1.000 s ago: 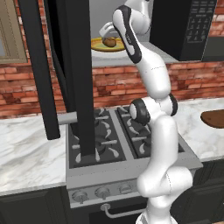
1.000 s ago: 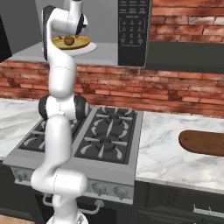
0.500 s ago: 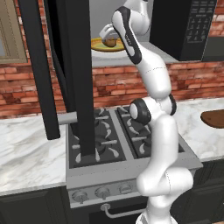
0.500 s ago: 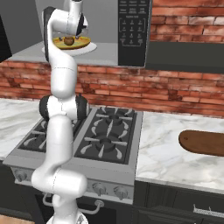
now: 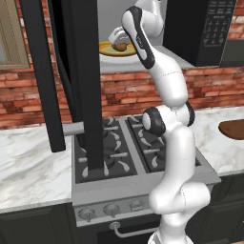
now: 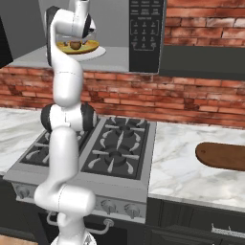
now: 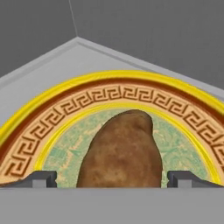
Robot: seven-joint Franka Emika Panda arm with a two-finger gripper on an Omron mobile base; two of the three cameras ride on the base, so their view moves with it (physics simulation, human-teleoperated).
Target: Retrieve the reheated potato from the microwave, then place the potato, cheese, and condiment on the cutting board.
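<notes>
1. Step in hand: fetching the potato (image 7: 121, 151) out of the microwave (image 6: 143, 33), whose door hangs open.
2. The potato lies on a gold-rimmed plate (image 7: 39, 135) on the microwave floor.
3. The claw (image 7: 113, 179) is spread wide, one tip on each side of the potato; contact looks unlikely, though the view is tight.
4. Next move: close on the potato, lift, back out, and carry it to the board (image 6: 222, 155) on the worktop (image 6: 177, 172).
</notes>
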